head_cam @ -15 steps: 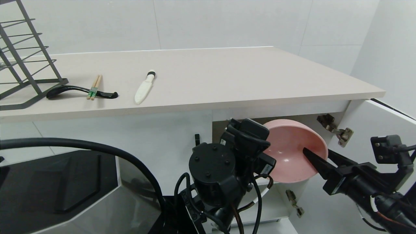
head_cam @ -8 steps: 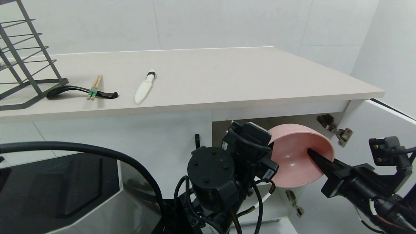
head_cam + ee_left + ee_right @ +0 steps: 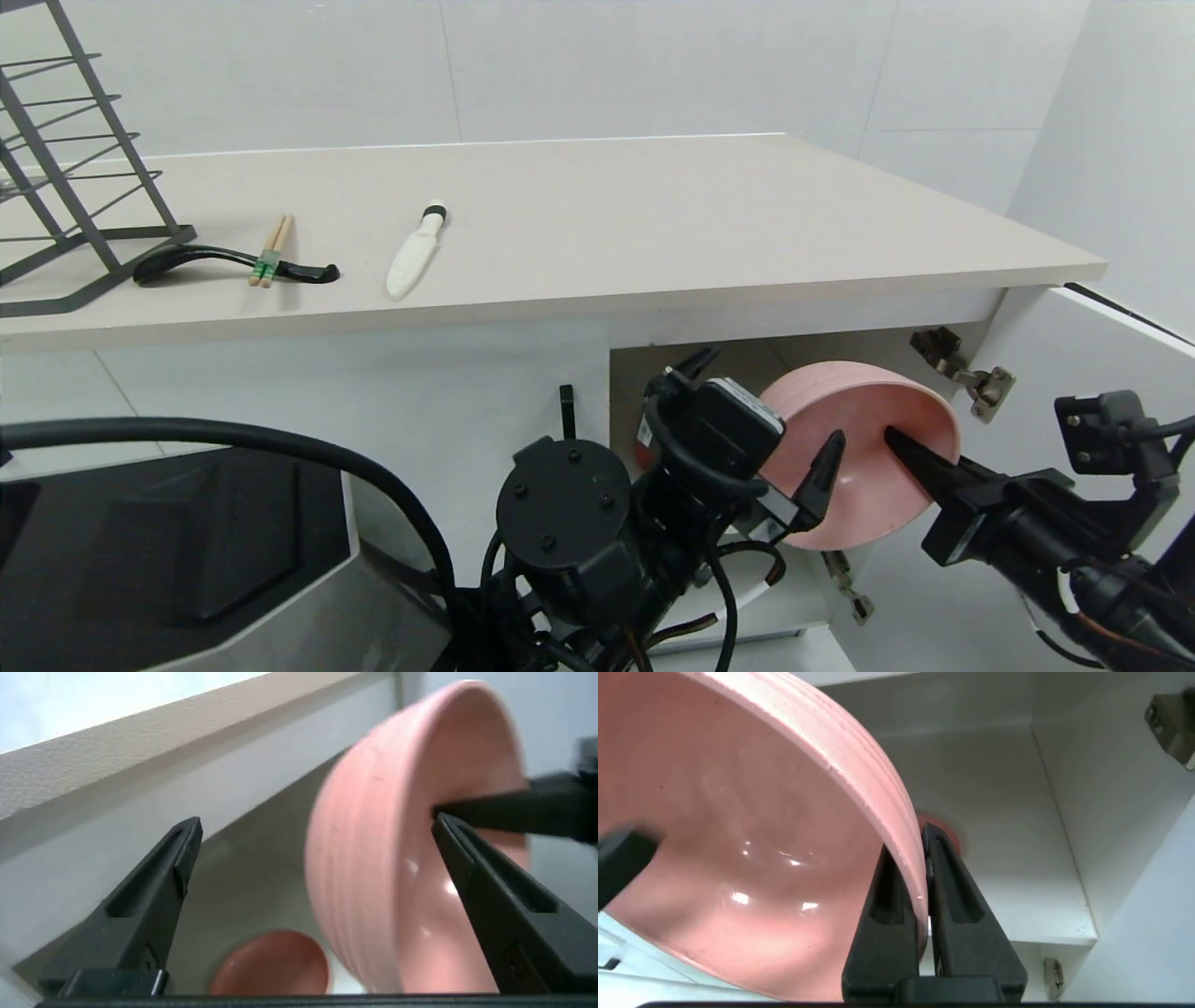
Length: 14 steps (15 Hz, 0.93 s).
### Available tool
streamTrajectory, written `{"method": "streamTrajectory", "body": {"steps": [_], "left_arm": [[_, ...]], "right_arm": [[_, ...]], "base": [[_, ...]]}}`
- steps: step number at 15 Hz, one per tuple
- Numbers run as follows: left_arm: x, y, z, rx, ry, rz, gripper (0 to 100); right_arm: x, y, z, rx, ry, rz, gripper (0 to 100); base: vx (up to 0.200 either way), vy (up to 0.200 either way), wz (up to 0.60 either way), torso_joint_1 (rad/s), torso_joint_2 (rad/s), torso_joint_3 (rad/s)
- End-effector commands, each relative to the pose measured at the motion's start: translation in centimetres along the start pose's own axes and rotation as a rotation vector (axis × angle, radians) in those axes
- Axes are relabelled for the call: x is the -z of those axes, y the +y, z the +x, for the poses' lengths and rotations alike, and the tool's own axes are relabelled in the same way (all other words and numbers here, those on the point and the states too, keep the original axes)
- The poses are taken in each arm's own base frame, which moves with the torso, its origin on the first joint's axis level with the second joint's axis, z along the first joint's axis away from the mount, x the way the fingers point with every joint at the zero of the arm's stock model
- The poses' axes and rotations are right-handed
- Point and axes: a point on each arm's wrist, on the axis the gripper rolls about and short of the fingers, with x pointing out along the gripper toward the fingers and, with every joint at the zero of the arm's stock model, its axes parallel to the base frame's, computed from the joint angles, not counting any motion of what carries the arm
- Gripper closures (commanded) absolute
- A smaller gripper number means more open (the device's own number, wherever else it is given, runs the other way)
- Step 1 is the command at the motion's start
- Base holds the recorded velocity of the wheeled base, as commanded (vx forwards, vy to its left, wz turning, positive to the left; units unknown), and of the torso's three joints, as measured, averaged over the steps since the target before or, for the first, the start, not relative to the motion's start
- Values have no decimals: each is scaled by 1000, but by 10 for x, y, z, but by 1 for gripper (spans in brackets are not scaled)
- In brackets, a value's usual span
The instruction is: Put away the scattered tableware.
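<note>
The pink bowl (image 3: 864, 439) hangs tipped on edge at the mouth of the open cabinet (image 3: 1102, 784), its rim pinched tight by the right gripper (image 3: 913, 854), the shelf (image 3: 999, 877) lying ahead and below. The left gripper (image 3: 316, 831) gapes wide, holding nothing, just beside the bowl's outer wall. The left wrist view adds a second pink bowl (image 3: 271, 963) (already on the shelf, under the held one).

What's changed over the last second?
The left gripper drew back from the pink bowl, fingers now open. The right gripper has closed on its rim and has shifted it slightly right. Knife, chopsticks and black spoon lie unmoved on the countertop.
</note>
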Motion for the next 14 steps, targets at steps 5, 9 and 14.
{"method": "streamTrajectory", "body": {"steps": [5,9,14], "left_arm": [[-1,6,-33,144,18,49,0],[-10,30,-65,155,50,59,0],[-39,76,-114,129,-1,72,0]], "right_arm": [[6,-6,6,40,31,3,100],[7,-12,6,76,52,3,100],[12,-13,6,83,97,-2,100]], "base": [[0,0,0,0,0,0],[0,0,0,0,0,0],[0,0,0,0,0,0]]}}
